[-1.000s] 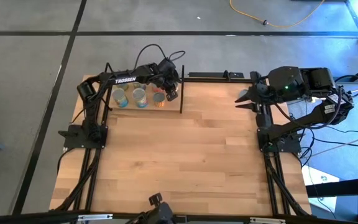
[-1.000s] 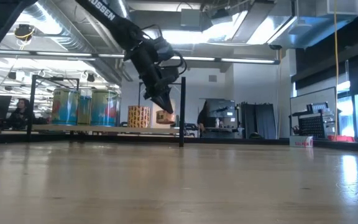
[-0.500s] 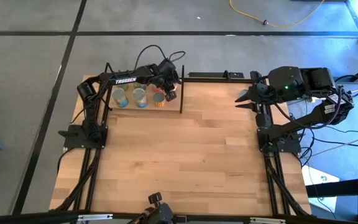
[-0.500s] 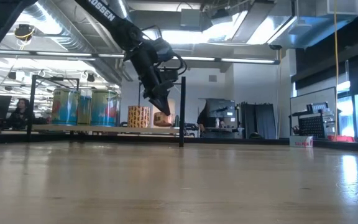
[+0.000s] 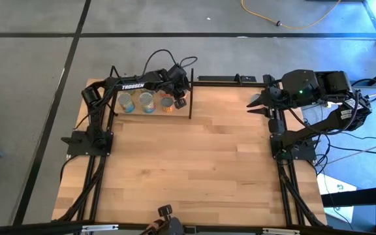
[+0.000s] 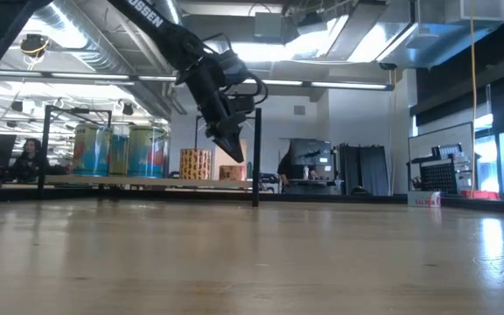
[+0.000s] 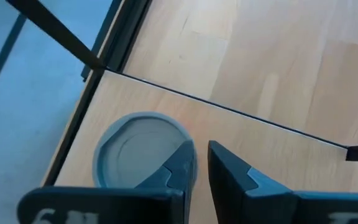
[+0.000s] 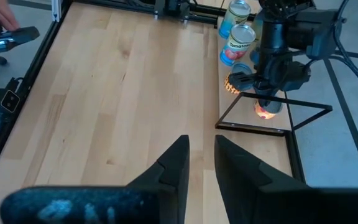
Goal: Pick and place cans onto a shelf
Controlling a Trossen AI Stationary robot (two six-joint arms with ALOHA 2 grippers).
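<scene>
The shelf, a light board in a black rod frame, stands at the table's far left corner. Several cans stand upright on it in a row; in the low view there are two tall blue ones, a tan patterned one and a short one at the row's right end. My left gripper hangs partly open just above that short can, whose silver-grey top shows beside the fingers; it touches nothing. My right gripper waits open at the table's far right.
The shelf's upright black rods stand close to my left gripper. Each arm's base and black frame stand along the table's left and right edges. The wide wooden tabletop lies between them.
My left gripper has set the short can down at the right end of the row and opened a little. The can was held tilted just above the shelf before and now stands on the shelf.
</scene>
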